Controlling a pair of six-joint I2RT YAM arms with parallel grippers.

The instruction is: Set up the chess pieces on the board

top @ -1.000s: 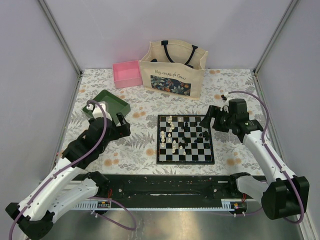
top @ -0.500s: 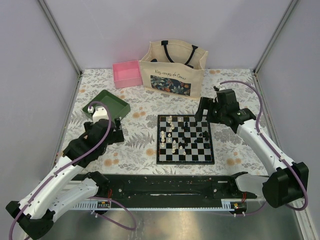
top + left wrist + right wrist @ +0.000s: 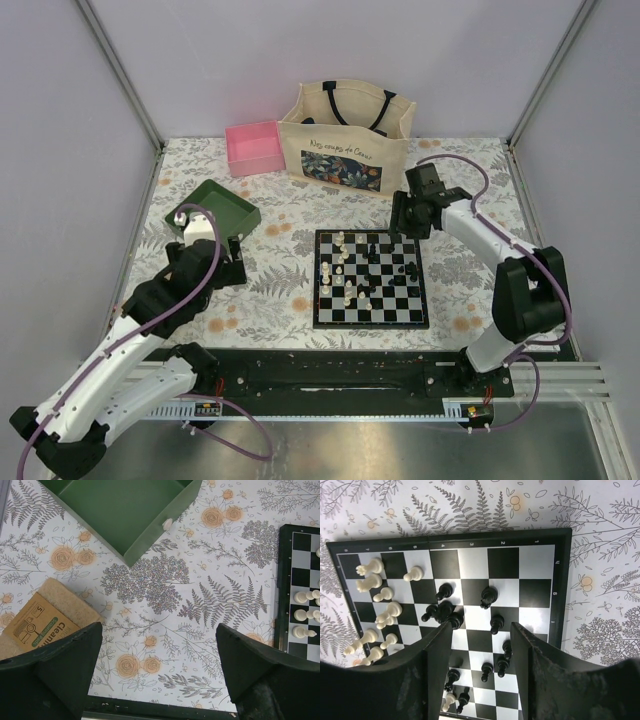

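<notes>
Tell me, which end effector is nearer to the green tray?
Left. The left end effector hangs beside the tray's nearest corner; the right end effector is over the board, farther from it.

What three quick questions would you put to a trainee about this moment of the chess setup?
1. True or false: the left gripper holds a white piece.
2. On the board, where do the white pieces cluster? A) toward the left arm's side B) toward the right arm's side C) all off the board
3. Short answer: what colour is the box beside the tote bag?
Key: 1 false, its jaws stand open and empty over the tablecloth. 2 A. 3 pink.
</notes>
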